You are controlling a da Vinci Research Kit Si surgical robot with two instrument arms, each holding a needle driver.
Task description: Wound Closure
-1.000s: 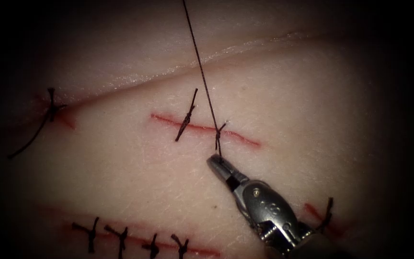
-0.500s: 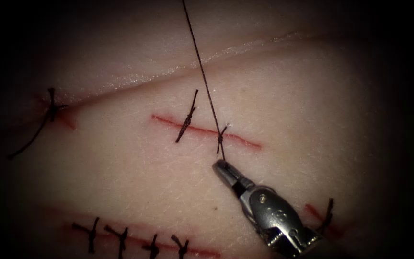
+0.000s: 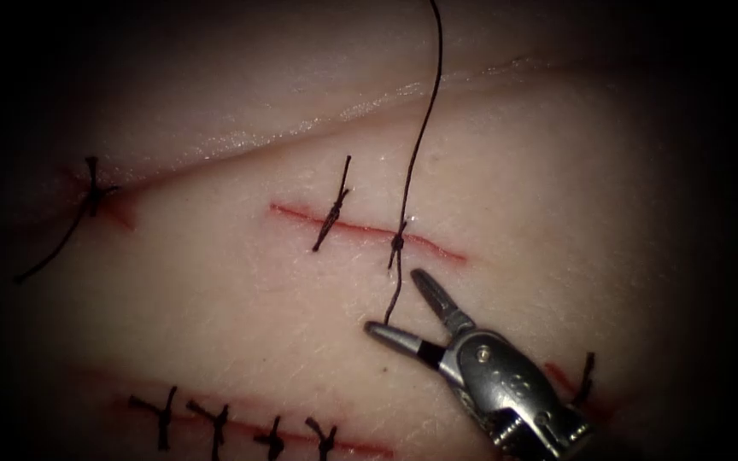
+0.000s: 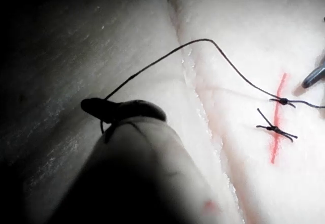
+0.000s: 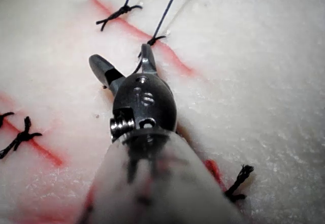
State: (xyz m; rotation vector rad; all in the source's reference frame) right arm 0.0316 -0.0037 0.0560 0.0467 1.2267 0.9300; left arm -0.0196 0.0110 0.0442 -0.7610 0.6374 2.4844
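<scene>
The tissue has a short red cut at its middle, crossed by two dark knots. From the right-hand knot a long thread rises in a slack curve out of the top of the endoscope view. A short tail hangs down from the knot, between the jaws of my right tool, which stand wide open just below the cut and hold nothing. My left tool is shut on the far end of the long thread. In the right wrist view the right tool is spread below that knot.
A row of several stitches closes another cut at the lower left. Single stitches sit at the far left and lower right. A pale fold in the tissue runs across above the cut.
My right tool's jaws have opened and let go of the short tail, backing off slightly down and right. The long thread, taut before, now hangs slack and leans to the right.
</scene>
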